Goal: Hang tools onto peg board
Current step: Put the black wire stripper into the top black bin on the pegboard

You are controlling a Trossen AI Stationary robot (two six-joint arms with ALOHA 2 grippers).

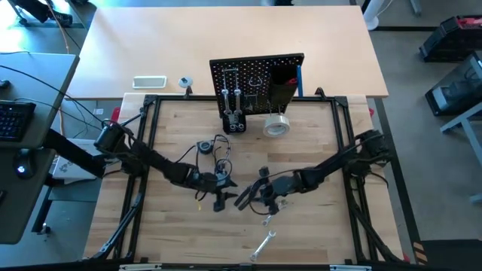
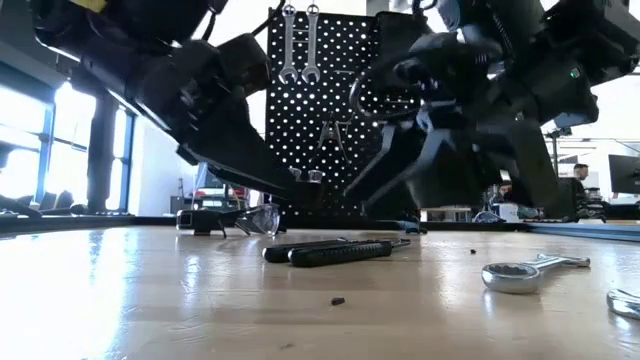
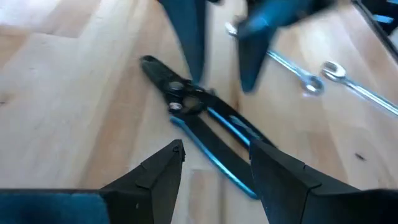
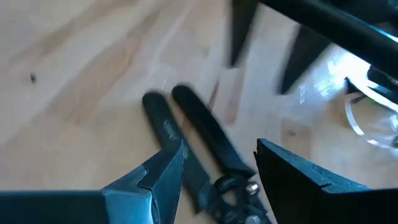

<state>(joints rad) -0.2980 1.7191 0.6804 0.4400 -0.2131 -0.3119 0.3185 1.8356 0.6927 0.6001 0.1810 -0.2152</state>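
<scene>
Black-handled pliers [image 3: 205, 124]: flat on worktop [image 1: 316, 226], between both fingers.
Left fingers [image 3: 158, 171]: open, empty.
Right fingers [image 4: 163, 171]: open, empty.
Risk: grippers collide, both converging on one tool.

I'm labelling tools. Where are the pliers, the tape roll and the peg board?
pliers [image 3: 205, 118]: left wrist view, near the pivot.
tape roll [image 1: 276, 125]: high view, its rim.
peg board [image 1: 256, 75]: high view, its perforated face.

A pale wooden desk [image 1: 233, 34] stands beyond the worktop [image 1: 316, 143]. Bright windows [image 2: 25, 140] light the room's left side. A keyboard [image 1: 13, 120] sits far left.
</scene>
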